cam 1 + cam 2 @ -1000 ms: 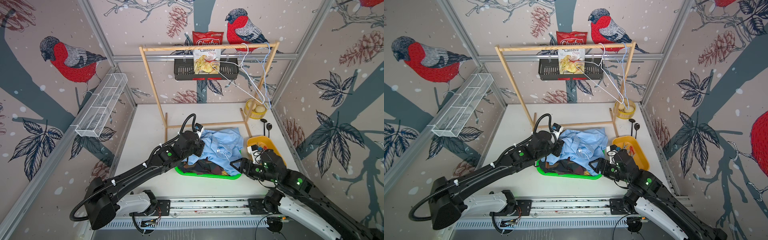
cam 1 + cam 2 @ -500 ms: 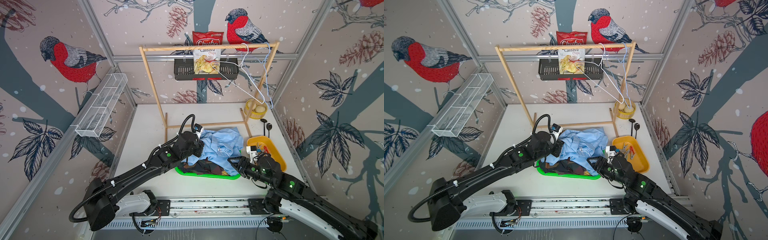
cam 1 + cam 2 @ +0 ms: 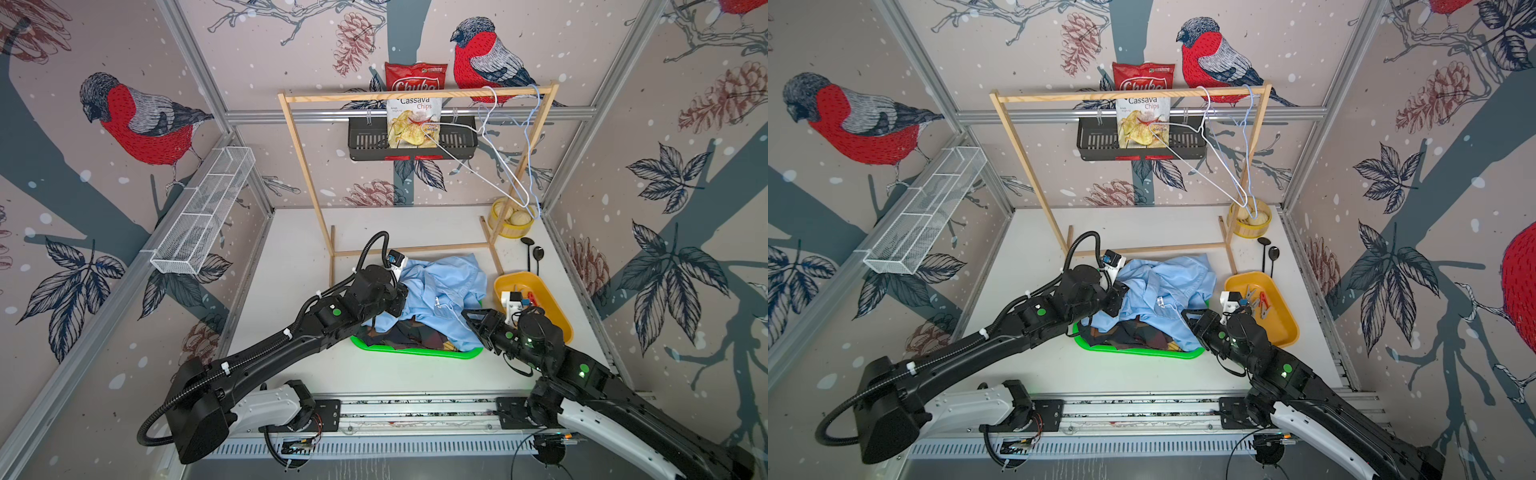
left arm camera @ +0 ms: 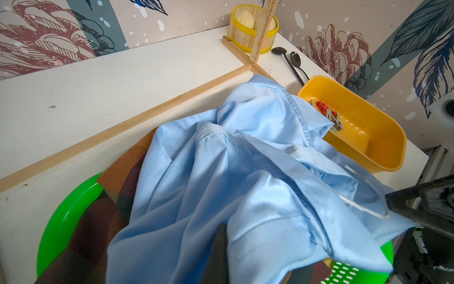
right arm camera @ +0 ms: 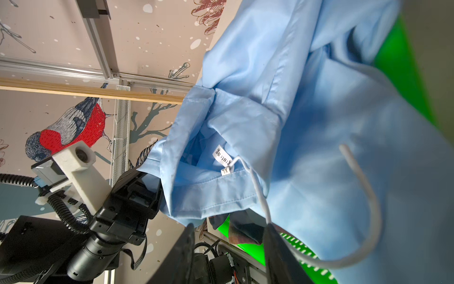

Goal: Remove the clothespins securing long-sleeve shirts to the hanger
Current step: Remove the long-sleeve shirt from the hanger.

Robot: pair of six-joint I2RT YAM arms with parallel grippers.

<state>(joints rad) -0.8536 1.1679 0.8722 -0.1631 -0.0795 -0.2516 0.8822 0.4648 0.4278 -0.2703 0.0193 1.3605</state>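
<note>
- On the green tray (image 3: 415, 352), mid-table in both top views, the light blue shirt (image 3: 444, 291) lies crumpled over a dark plaid shirt (image 3: 407, 334). A white wire hanger (image 5: 368, 196) pokes its hook out of the blue collar.
- At 3 o'clock of the tray, a yellow bin (image 4: 383, 137) holds several clothespins (image 4: 329, 113), one of them red. No clip shows on the blue shirt; any left there would be hidden in the folds.
- At 9 o'clock of the pile, the left gripper (image 3: 399, 299) is pinched together on an edge of the blue cloth.
- At 4 o'clock, the right gripper (image 5: 229, 227) has its jaws apart and empty, with the hanger's neck touching one finger.
- Handling, as I judge it: the shirt is light, limp and slick, so it will slide and bunch rather than hold its shape. The hanger wire is thin and springy. A clothespin is light and stiff; take it by the tail ends and squeeze against the spring while the cloth is held taut.
</note>
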